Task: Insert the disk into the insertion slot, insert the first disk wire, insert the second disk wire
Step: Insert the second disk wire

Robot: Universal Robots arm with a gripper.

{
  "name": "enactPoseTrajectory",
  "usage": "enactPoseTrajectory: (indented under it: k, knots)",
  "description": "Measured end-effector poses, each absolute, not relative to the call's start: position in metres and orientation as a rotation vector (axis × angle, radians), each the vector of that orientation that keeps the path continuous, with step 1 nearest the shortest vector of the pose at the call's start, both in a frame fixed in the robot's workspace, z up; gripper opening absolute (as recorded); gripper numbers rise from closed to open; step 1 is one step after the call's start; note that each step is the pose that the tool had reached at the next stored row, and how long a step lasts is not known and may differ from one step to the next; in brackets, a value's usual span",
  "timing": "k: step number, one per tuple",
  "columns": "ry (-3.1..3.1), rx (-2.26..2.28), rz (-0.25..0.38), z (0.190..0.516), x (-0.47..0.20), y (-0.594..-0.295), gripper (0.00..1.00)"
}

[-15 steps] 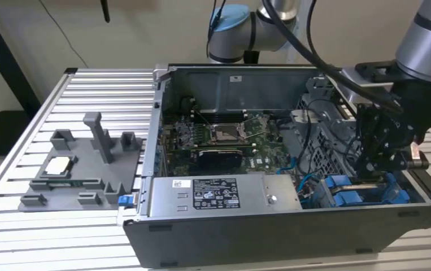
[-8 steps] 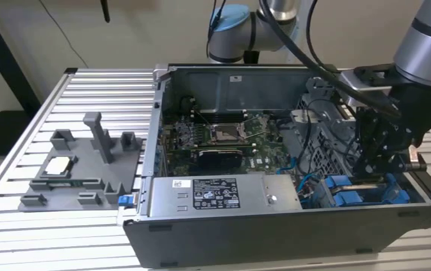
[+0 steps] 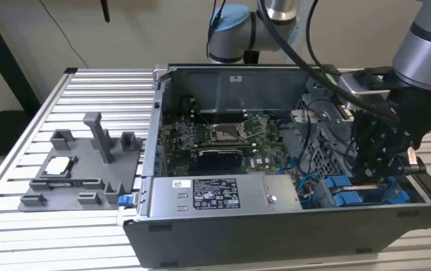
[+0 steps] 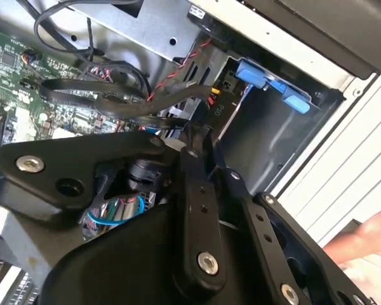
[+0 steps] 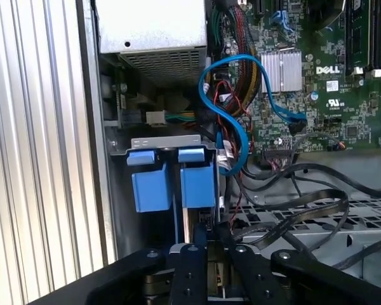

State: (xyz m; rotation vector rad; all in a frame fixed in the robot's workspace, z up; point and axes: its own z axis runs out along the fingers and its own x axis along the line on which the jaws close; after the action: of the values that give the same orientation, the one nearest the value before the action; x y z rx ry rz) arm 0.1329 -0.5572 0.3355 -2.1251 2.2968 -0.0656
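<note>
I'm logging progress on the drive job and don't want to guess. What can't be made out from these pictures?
- Gripper fingertips: in both wrist views its own black links cover them, so any grip is unclear.
- Insertion slot floor: the gripper blocks it in the first wrist view.
- Blurred shape at the second wrist view's edge: a person's hand or arm, cut off.

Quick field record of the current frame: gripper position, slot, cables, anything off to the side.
gripper: lowered inside the open computer case, at the exterior view's right, over the blue drive-bay pieces
insertion slot: grey metal bay with two blue plastic pieces, just ahead of the gripper in the first wrist view
blue cable: looped over the motherboard beside the slot
power-supply box: along the case's near edge
grey fixture tray: on the slatted table, exterior view's left
</note>
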Motion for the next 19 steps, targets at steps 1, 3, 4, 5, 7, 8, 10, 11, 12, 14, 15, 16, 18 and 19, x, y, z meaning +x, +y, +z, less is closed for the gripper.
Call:
enactPoseTrajectory:
  k: [1,3,4,5,7,8,10,11,12,14,15,16,18,19]
  knots:
    - [2.297,-2.125,-0.066,0.338,0.133,-0.557,0.24]
    - [2.297,-2.125,-0.066,0.344,0.133,-0.557,0.24]
    - [2.297,-2.125,-0.066,0.348,0.133,-0.557,0.24]
    - [2.297,-2.125,-0.066,0.351,0.133,-0.557,0.24]
    - [2.297,-2.125,-0.066,0.357,0.133,-0.557,0.24]
    - [2.297,-2.126,-0.067,0.360,0.133,-0.557,0.24]
    - [2.297,-2.126,-0.067,0.364,0.133,-0.557,0.24]
    - [2.297,-2.126,-0.067,0.366,0.133,-0.557,0.24]
    - [2.297,-2.125,-0.067,0.369,0.133,-0.557,0.24]
    - [2.297,-2.125,-0.067,0.374,0.133,-0.557,0.24]
    - [2.297,-2.125,-0.067,0.377,0.133,-0.557,0.24]
    - [2.297,-2.125,-0.066,0.380,0.133,-0.557,0.24]
    - [2.297,-2.125,-0.067,0.387,0.133,-0.557,0.24]
    - [2.297,-2.125,-0.067,0.389,0.133,-0.557,0.24]
